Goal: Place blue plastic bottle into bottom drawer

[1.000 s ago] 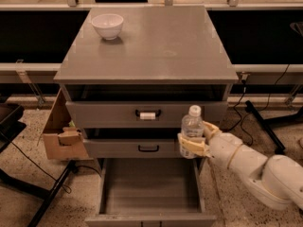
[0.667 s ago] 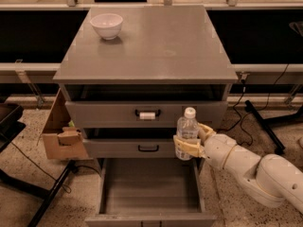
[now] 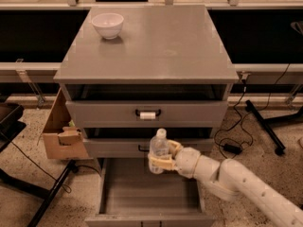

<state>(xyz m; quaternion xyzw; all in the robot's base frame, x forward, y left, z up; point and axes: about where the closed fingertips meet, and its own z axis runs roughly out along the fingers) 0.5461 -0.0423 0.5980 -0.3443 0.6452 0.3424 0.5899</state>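
Note:
The blue plastic bottle (image 3: 159, 149), clear with a white cap, stands upright in my gripper (image 3: 162, 159), which is shut on it. The arm reaches in from the lower right. The bottle hangs in front of the middle drawer's face, above the back part of the bottom drawer (image 3: 147, 193). The bottom drawer is pulled out, and its flat grey floor is bare. The bottle partly hides the middle drawer's black handle.
A white bowl (image 3: 107, 24) sits on the cabinet top (image 3: 156, 41) at the back left. The top drawer (image 3: 147, 113) has a white-tagged handle. A cardboard box (image 3: 64, 131) stands at the cabinet's left. Cables and a black stand leg (image 3: 262, 124) lie on the right floor.
The gripper has carried the bottle leftward and down, from the cabinet's right side to the middle, over the open bottom drawer.

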